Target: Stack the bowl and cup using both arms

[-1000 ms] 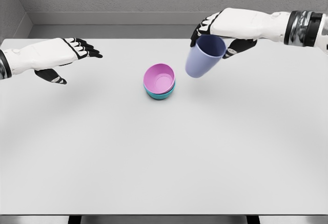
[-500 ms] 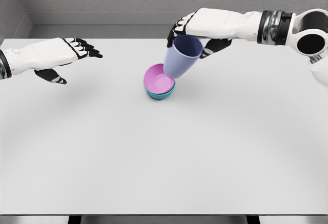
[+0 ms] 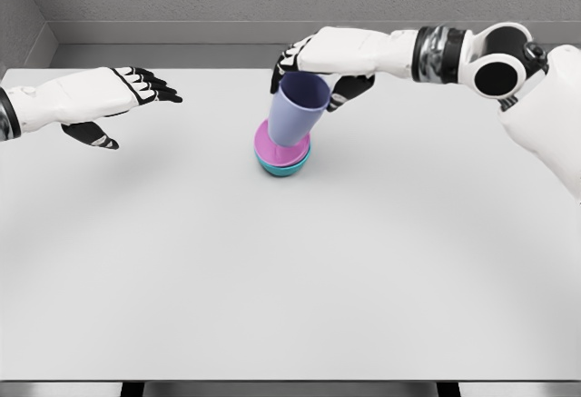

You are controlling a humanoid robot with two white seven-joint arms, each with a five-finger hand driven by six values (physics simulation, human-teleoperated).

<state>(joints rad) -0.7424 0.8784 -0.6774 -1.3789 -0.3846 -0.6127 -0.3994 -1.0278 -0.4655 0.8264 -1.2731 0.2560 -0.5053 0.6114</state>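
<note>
A lavender cup (image 3: 295, 112) is held tilted, its base above the pink bowl (image 3: 272, 153). That pink bowl is nested in a teal bowl (image 3: 289, 169) near the middle of the table. My right hand (image 3: 313, 68) reaches in from the right and is shut on the cup's rim from above. My left hand (image 3: 136, 97) hovers over the table's left side, open, fingers stretched toward the right, holding nothing.
The white table (image 3: 290, 270) spreads wide around the stack. Its front edge runs along the bottom of the view. A grey wall stands behind the far edge.
My right hand carried the cup leftward and down, from beside the bowls to over them; the cup's base is now above the pink bowl. The left hand has stayed still.
</note>
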